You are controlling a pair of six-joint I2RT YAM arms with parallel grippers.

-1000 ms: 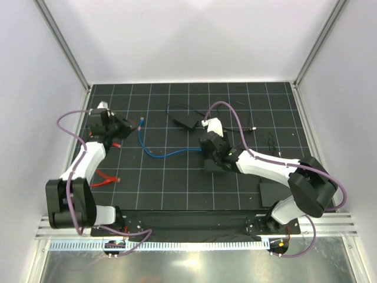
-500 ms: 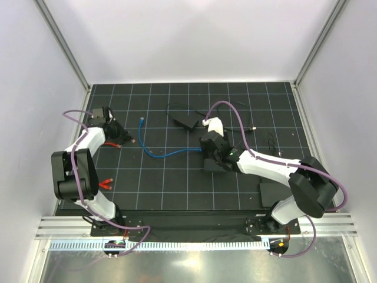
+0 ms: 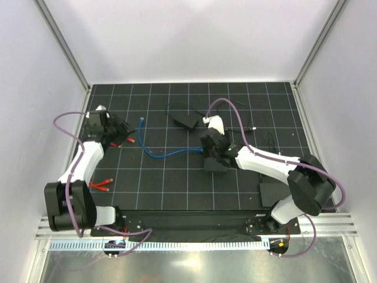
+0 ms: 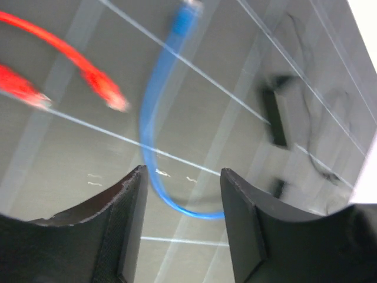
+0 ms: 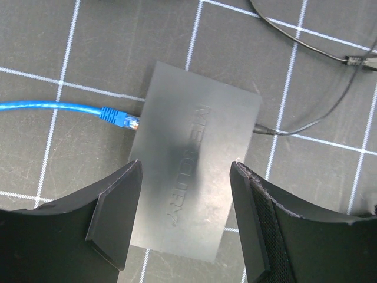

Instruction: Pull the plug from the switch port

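The switch (image 5: 194, 188) is a flat black box lying on the gridded mat. It is partly hidden under my right gripper in the top view (image 3: 219, 165). A blue cable (image 3: 168, 153) ends in a blue plug (image 5: 121, 118) that sits in the switch's left edge. Its free end (image 3: 141, 122) lies farther back on the mat. My right gripper (image 5: 184, 171) is open and hovers over the switch, one finger on each side of it. My left gripper (image 4: 182, 177) is open and empty near the red cable ends; it is at the far left in the top view (image 3: 122, 134).
Red cable ends (image 4: 112, 100) lie near the left gripper, and another red cable (image 3: 100, 186) lies nearer the left arm base. A small black power brick (image 3: 185, 122) sits behind the switch. A thin black cord (image 5: 306, 124) enters the switch's right edge. A flat black plate (image 3: 274, 191) lies near right.
My left arm folded its elbow in and swung it back out, with the gripper staying near the red plug. The near red cable shifted slightly. The right gripper stayed over the switch.
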